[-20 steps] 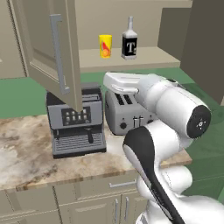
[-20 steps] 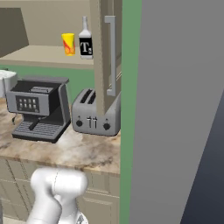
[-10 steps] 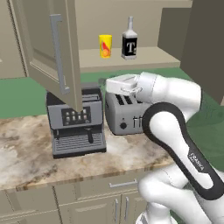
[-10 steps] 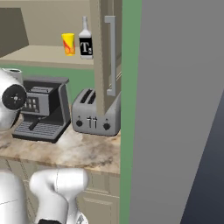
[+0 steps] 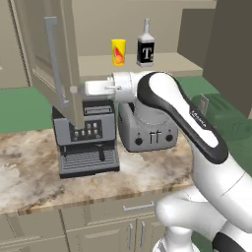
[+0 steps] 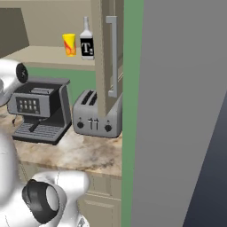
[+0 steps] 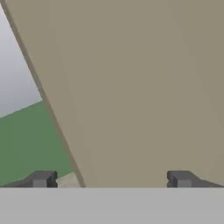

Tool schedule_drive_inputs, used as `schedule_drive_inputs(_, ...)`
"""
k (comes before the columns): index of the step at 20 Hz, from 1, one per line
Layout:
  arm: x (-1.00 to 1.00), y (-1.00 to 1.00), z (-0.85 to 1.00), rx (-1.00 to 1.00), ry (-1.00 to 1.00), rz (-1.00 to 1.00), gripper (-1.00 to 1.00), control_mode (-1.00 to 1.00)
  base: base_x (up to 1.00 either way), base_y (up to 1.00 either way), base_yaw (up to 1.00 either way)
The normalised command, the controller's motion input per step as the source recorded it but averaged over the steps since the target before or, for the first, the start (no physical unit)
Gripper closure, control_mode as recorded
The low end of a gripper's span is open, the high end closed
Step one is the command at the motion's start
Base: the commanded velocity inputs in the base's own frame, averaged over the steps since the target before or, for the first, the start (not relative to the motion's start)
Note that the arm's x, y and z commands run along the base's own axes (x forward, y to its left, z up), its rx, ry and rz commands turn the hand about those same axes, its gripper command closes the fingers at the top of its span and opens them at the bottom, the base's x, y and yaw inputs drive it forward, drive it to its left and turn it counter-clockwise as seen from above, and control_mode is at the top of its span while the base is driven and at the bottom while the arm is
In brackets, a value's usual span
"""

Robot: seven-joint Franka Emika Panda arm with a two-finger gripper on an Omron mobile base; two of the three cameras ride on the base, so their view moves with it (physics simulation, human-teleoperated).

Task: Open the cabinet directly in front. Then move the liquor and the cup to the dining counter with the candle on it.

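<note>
The cabinet stands open, its left door (image 5: 51, 54) and right door (image 6: 103, 53) swung out towards me. On its shelf (image 5: 93, 65) the yellow cup (image 5: 118, 51) stands just left of the dark liquor (image 5: 145, 47) bottle; they also show as the cup (image 6: 69, 45) and liquor (image 6: 86, 42) from the right. My arm reaches left below the shelf, and its wrist (image 5: 101, 88) ends at the left door's inner side, where the fingers are hidden. My gripper (image 7: 111, 179) is open and empty, facing the beige door panel close up. The dining counter and the candle are out of view.
Under the shelf, a grey coffee machine (image 5: 86, 140) and a silver toaster (image 5: 147, 130) stand on the marble worktop (image 5: 29, 172). The left door's bar handle (image 5: 54, 64) hangs over the coffee machine. A tall dark grey unit (image 6: 177, 111) fills the right side.
My arm has swung left, carrying the hand from above the toaster to the inner side of the left door. The left door has shifted, but the right door, cup and liquor have not moved.
</note>
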Motion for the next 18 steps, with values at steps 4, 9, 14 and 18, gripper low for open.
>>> schedule_drive_inputs(4,0.35,1.0,-0.32,0.0,0.04,0.37,-1.0,-1.0,0.0,0.0,0.0)
schedule_drive_inputs(9,0.46,1.0,-0.65,0.0,0.0,0.29,-1.0,-1.0,0.0,0.0,0.0)
schedule_drive_inputs(14,0.2,0.69,-0.33,0.07,0.0,0.06,-1.0,-1.0,0.0,0.0,0.0)
schedule_drive_inputs(18,-0.21,-0.44,0.11,0.0,0.0,-0.05,-1.0,-1.0,0.0,0.0,0.0)
